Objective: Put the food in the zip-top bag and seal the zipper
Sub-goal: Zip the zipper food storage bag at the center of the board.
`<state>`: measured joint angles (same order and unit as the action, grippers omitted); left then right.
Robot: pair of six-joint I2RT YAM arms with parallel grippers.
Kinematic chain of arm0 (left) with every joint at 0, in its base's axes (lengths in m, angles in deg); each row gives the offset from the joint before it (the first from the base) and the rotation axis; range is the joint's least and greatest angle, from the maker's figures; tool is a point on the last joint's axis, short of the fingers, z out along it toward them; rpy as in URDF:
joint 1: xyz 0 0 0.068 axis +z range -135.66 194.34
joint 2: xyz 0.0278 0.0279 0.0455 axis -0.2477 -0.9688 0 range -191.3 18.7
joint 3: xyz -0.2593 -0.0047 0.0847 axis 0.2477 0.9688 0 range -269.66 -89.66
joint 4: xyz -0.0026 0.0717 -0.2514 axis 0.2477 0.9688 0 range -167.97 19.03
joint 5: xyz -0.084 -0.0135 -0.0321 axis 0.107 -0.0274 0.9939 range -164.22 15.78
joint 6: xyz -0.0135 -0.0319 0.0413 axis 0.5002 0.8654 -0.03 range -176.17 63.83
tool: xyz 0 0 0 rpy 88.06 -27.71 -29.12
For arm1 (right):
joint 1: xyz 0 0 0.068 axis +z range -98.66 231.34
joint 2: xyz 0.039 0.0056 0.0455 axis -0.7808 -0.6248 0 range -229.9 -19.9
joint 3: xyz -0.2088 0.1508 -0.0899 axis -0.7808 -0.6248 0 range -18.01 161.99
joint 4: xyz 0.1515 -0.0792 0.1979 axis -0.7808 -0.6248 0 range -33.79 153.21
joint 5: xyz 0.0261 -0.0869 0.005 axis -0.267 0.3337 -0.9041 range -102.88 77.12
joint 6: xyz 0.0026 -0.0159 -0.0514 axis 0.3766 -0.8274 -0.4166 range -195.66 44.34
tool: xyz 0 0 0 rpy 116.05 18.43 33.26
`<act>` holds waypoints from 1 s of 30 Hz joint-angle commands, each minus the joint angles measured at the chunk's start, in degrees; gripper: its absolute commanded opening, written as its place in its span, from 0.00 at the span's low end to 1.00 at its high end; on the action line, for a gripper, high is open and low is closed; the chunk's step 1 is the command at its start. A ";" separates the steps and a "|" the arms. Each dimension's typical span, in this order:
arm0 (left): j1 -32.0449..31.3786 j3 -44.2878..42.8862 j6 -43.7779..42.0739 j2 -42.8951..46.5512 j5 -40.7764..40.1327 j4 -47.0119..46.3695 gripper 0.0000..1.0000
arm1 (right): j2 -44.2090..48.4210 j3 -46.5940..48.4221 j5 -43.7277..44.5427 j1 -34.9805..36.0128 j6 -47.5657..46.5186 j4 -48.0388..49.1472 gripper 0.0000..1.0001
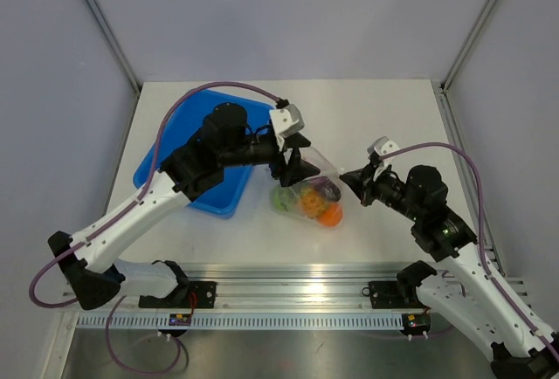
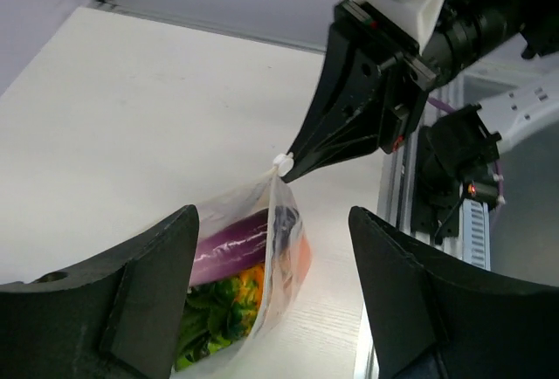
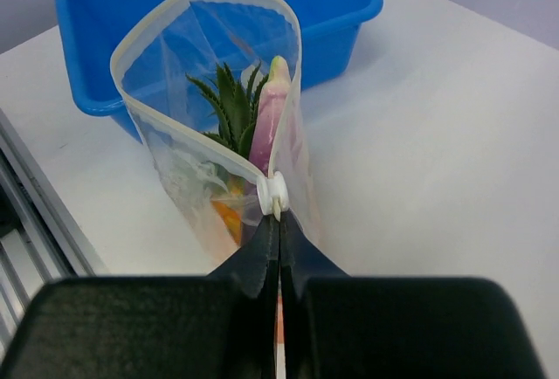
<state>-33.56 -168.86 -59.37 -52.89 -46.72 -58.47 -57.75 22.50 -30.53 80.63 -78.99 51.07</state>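
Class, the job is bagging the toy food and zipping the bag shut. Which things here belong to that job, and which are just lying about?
Belongs to the job: bag, its open zipper, eggplant, pineapple and orange ball inside it, right gripper pinching the bag's corner, open left gripper.
Just lying about: blue tray, table.

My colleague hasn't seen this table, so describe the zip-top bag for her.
Start at the blue tray on the table. To its right, pinched by the right tool, stands the zip-top bag: the only clear thing, with colourful toy food inside.
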 commanded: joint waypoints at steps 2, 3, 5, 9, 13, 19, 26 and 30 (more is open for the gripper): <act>-3.24 -3.50 -11.63 -6.71 7.92 -2.29 0.67 | 2.25 2.29 -2.57 0.14 -1.94 2.21 0.00; -3.86 -3.94 -12.61 -7.33 6.17 -1.15 0.67 | 2.51 2.38 -3.00 0.14 -1.94 1.95 0.00; -4.57 -3.77 -13.58 -8.38 5.37 -1.66 0.67 | 2.69 2.73 -3.70 0.14 -2.03 1.51 0.00; -4.57 -3.77 -13.85 -9.88 5.45 -3.07 0.66 | 2.60 3.34 -5.64 0.14 -2.38 0.46 0.00; -4.75 -4.91 -13.59 -11.90 5.36 -2.90 0.59 | 2.16 4.14 -6.52 0.14 -2.47 0.01 0.00; -5.19 -5.35 -13.85 -13.57 5.98 -1.75 0.48 | 2.43 4.14 -6.61 0.14 -2.56 -0.16 0.00; -5.19 -5.70 -12.97 -14.63 8.96 -0.61 0.37 | 2.25 4.14 -6.78 0.14 -2.56 -0.08 0.00; -5.19 -6.23 -11.65 -15.51 10.98 0.09 0.34 | 1.99 4.14 -6.96 0.15 -2.47 0.01 0.00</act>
<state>-38.43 -172.67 -71.94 -67.75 -39.57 -57.79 -55.85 23.86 -36.49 80.63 -80.65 48.73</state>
